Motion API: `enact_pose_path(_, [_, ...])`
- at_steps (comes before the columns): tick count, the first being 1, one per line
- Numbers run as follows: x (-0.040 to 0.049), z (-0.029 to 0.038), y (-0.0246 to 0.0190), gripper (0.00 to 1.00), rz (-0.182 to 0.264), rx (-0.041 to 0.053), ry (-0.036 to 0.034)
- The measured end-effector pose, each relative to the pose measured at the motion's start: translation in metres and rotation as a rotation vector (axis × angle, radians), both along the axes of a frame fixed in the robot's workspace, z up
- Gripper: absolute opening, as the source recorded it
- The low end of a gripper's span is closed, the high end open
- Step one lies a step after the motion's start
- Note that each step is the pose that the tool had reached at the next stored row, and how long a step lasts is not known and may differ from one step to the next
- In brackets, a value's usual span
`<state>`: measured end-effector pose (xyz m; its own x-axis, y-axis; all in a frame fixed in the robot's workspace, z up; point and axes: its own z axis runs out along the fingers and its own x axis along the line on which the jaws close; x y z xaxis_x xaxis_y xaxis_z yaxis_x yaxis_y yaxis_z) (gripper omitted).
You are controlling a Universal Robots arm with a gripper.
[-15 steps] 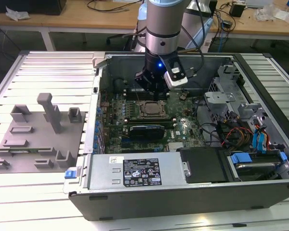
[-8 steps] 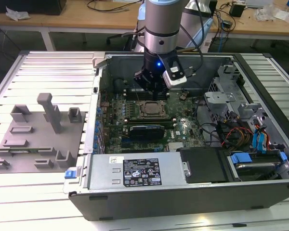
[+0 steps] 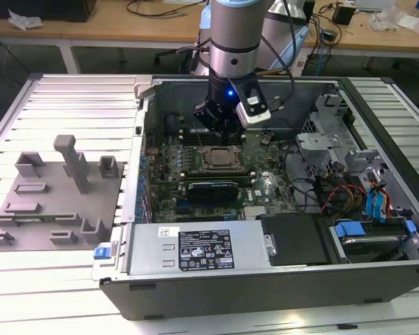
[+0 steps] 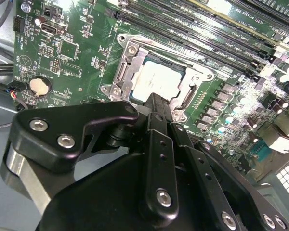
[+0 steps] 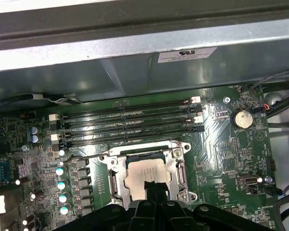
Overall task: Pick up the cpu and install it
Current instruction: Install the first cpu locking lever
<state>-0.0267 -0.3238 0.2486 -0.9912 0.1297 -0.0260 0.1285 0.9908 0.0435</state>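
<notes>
One cpu [image 5: 147,172], pale metal top up, lies flat inside the dark socket frame [image 5: 179,169] near the middle of the motherboard [image 5: 221,159], with the memory slots [image 5: 130,126] along two opposite sides of the frame. Gripper [image 5: 154,186] hangs right over the chip's near edge in both wrist views, fingers drawn close together with nothing between them. Chip looks seated, frame open around it. Judging by looks: light, stiff and thin, with a smooth lid that is likely slippery, while the underside contacts and socket are probably fragile. Best taken by two opposite rim edges and kept level, not pressed on the lid.
</notes>
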Motion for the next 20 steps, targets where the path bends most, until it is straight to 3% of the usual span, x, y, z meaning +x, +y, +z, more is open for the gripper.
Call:
enact_pose_path(15, [-0.0009, 0.0028, 0.0001, 0.11, 0.000, -0.0003, 0.0000])
enact_pose_path(20, [-0.0088, 0.0028, 0.0000, 0.11, 0.000, -0.0001, -0.0001])
